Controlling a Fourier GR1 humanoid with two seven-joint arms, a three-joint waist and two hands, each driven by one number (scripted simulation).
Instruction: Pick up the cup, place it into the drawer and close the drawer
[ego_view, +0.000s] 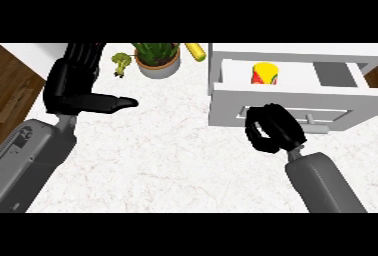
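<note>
White bench (162, 155), drawer (339, 107) open, cup (264, 73) inside — right hand (275, 129) curled, empty, at drawer front. Risk: off-centre shove could jam drawer, topple cup. Left hand (72, 87) open, resting.

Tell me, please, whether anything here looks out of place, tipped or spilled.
Nothing stands out. The cup stands upright inside the open drawer, the potted plant sits upright at the counter's far edge with the broccoli beside it, and no spill shows on the counter.
</note>
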